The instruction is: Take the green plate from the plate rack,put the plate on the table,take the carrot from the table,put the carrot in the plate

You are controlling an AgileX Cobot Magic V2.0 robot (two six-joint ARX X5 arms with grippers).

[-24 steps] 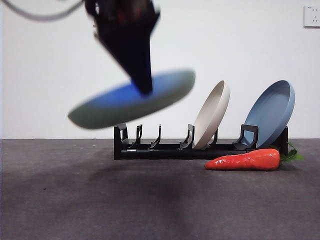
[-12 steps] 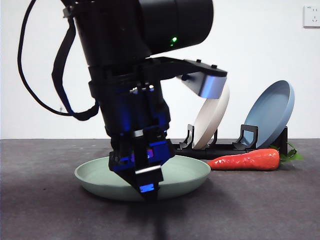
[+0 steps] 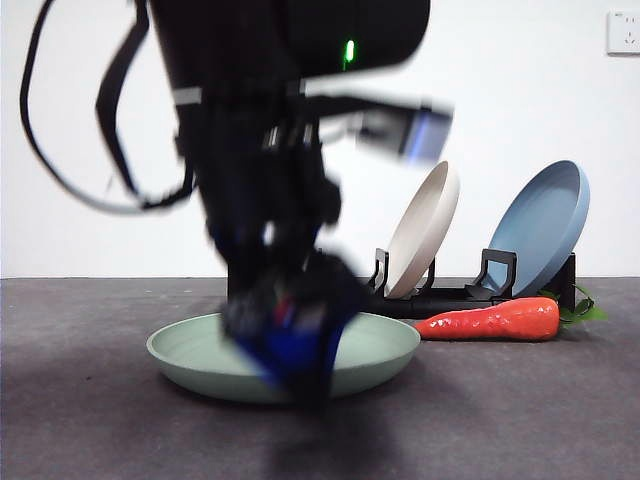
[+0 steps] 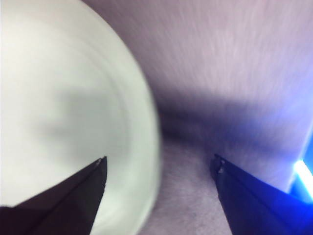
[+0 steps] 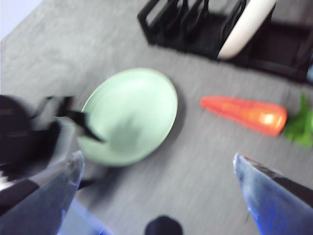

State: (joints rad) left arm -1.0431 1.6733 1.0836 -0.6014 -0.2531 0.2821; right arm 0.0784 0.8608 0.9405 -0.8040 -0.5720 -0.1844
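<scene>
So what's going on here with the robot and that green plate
The green plate lies flat on the table, in front of the plate rack. The left gripper is open at the plate's rim, one jaw over the plate and one over bare table. The carrot lies on the table beside the plate. The right gripper hangs open above.

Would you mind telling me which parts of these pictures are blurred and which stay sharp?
Front view: the left tool over the plate is smeared by motion, while the rack and carrot are crisp. Left wrist view: plate and table streak. Right wrist view: softly blurred throughout, the other arm most.
</scene>
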